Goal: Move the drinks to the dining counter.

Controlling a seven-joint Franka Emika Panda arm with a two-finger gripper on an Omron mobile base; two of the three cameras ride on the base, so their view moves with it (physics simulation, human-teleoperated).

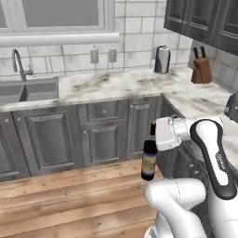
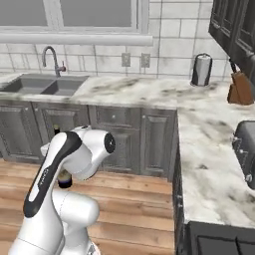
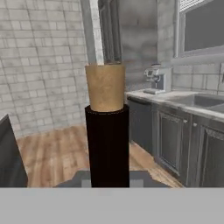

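Above the wood floor point(image 1: 69, 200), the pincer point(image 1: 152, 135) clamps the wine bottle's point(image 1: 149, 160) neck.

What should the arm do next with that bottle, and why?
Probably carry it on toward the dining counter. The gripper is shut on the wine bottle, which hangs upright in mid-air above the wooden floor, beside the grey cabinets, resting on nothing.

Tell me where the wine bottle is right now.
The wine bottle hangs upright in the shut gripper, above the wooden floor, in front of the grey cabinets, right of the sink.
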